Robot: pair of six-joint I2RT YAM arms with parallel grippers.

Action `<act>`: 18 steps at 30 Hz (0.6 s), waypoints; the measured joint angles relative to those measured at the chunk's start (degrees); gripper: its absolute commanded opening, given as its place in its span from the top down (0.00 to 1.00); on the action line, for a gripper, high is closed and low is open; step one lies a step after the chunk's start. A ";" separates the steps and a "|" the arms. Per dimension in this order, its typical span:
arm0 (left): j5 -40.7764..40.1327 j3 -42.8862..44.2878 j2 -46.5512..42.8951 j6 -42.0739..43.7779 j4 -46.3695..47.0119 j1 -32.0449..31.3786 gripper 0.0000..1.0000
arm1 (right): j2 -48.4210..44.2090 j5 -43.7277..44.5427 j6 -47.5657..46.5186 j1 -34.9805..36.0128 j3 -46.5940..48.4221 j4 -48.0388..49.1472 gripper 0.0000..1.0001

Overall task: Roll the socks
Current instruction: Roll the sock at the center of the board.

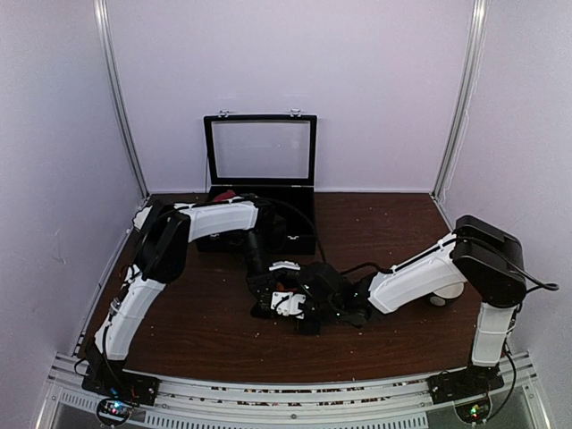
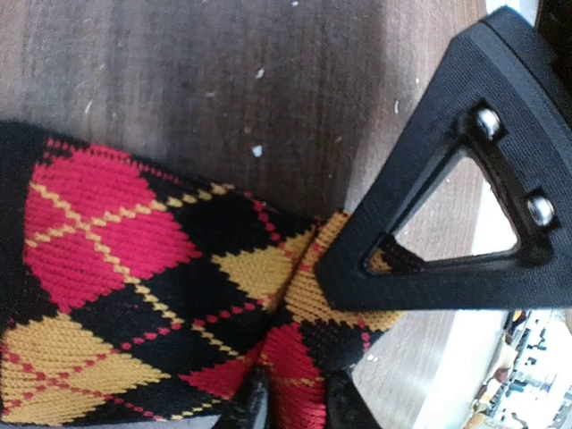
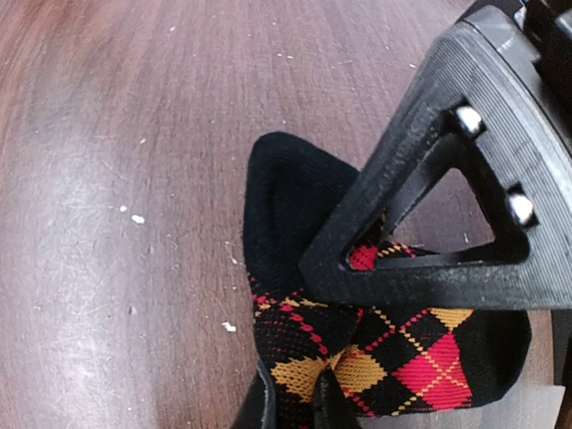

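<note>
One of the socks, black with red and orange argyle diamonds, lies bunched on the dark wooden table. My left gripper is shut on a red fold of it, which bulges between the two fingertips. In the right wrist view the same sock shows its plain black end folded upward, and my right gripper pinches an orange diamond, shut on the fabric. In the top view both grippers meet at mid-table, left and right, hiding most of the sock beneath them.
A black box with its glass lid raised stands at the back, just behind the left forearm. Pale walls close in the table on three sides. Small white crumbs dot the wood.
</note>
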 measured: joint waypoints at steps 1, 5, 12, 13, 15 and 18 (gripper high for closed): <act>0.07 -0.13 -0.07 -0.17 0.31 0.11 0.72 | 0.00 -0.04 0.46 0.04 -0.02 0.02 0.96; -0.26 -3.54 -2.78 -1.29 3.82 0.59 0.55 | -0.09 -1.40 4.61 -0.02 -1.51 2.64 0.97; -4.00 -13.86 -14.67 -2.45 13.31 1.60 0.02 | -0.07 -10.69 17.38 -3.37 -4.24 7.45 0.97; -4.33 -15.54 -16.90 -2.36 14.51 1.62 0.02 | -0.02 -12.55 19.91 -4.09 -4.90 8.48 0.97; -4.94 -20.04 -22.27 -1.88 17.68 1.75 0.02 | 0.35 -15.87 24.30 -5.51 -5.46 9.99 0.96; -5.22 -26.01 -29.27 -0.85 22.14 1.81 0.02 | 1.53 -20.59 30.88 -7.54 -5.70 12.09 0.96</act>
